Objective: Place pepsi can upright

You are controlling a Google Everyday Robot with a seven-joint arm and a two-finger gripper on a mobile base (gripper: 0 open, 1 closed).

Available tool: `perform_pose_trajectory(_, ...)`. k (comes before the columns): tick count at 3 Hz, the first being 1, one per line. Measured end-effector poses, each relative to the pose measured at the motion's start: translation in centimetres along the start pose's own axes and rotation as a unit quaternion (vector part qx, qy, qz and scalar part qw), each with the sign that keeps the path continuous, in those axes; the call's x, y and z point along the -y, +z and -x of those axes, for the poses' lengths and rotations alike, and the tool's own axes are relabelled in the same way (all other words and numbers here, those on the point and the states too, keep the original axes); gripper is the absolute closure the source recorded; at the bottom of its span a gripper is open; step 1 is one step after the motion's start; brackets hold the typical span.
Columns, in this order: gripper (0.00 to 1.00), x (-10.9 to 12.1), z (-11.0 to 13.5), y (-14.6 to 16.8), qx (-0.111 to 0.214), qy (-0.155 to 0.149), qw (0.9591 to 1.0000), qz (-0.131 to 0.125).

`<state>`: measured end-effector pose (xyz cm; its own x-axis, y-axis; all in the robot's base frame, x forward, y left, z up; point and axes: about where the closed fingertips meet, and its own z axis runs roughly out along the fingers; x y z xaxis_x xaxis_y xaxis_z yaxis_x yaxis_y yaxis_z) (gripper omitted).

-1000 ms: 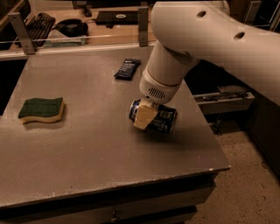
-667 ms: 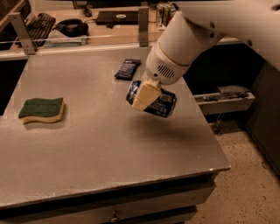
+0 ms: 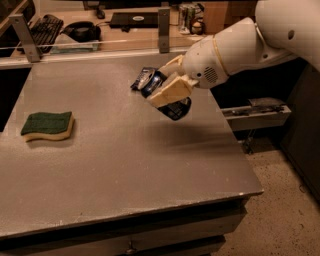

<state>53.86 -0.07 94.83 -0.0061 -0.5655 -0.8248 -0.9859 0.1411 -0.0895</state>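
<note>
The pepsi can [image 3: 172,104] is dark blue with white markings. It hangs tilted in the air above the grey table [image 3: 125,160], near the table's right middle. My gripper [image 3: 167,92] is shut on it, with a cream finger [image 3: 167,91] across its front. The white arm comes in from the upper right. Much of the can is hidden behind the finger.
A green and yellow sponge [image 3: 47,125] lies at the table's left. A flat black packet [image 3: 142,77] lies behind the gripper near the back edge. Silvery-green cans [image 3: 187,11], a keyboard [image 3: 42,25] and a laptop stand on the desk beyond a rail.
The gripper has lifted the can off the table and carried it up and toward the back, tilting it. The arm has swung upward to the right.
</note>
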Motion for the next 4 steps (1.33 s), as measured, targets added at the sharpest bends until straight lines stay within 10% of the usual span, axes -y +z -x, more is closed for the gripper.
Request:
perform_pose_trajectory(1,1.00,-0.7,1.2,-0.2,0.131,-0.018,0.9909,0.026)
perform_pose_trajectory(2,1.00,-2.0,1.9,-0.4,0.236,-0.039,0.9700,0.043)
perform_pose_trajectory(3,1.00,-3.1,1.5,-0.3,0.292,-0.049,0.9536,0.054)
perform_pose_trajectory(4,1.00,-3.7,0.1,0.2,0.315,-0.042,0.9460,0.063)
